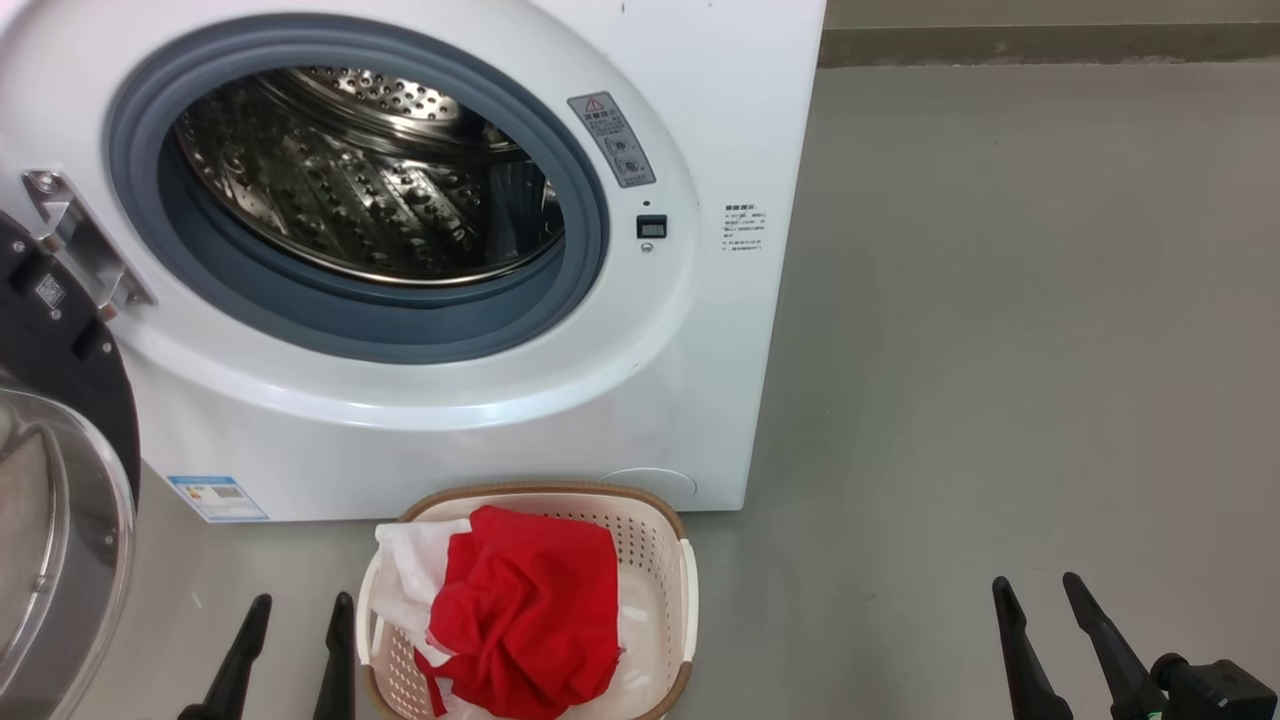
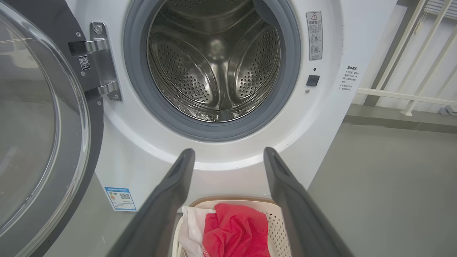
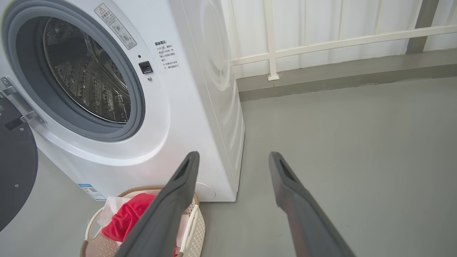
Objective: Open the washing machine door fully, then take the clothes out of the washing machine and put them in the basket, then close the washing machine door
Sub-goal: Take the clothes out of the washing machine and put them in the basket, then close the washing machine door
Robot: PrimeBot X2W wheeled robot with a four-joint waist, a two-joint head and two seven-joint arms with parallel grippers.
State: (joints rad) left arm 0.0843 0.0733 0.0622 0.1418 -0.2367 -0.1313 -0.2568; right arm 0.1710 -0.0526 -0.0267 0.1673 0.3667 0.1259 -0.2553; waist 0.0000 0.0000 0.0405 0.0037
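The white washing machine point(image 1: 700, 330) has its steel drum point(image 1: 370, 170) bare inside the grey ring. Its door point(image 1: 50, 480) hangs swung wide at the left, glass bowl facing me. The red and white clothes point(image 1: 520, 610) lie bunched in the cream basket point(image 1: 660, 540) on the floor before the machine. My left gripper point(image 1: 300, 605) is open just left of the basket, nothing between its fingers. My right gripper point(image 1: 1035, 585) is open over bare floor to the right. The left wrist view looks past the left gripper point(image 2: 228, 153) into the drum point(image 2: 214, 60), with the clothes point(image 2: 235, 230) below.
Grey floor point(image 1: 1000, 350) stretches to the machine's right. A white railing point(image 3: 339, 43) and a low kerb point(image 3: 339, 76) run behind the machine. The open door's hinge point(image 2: 101, 60) sits on the machine's left side.
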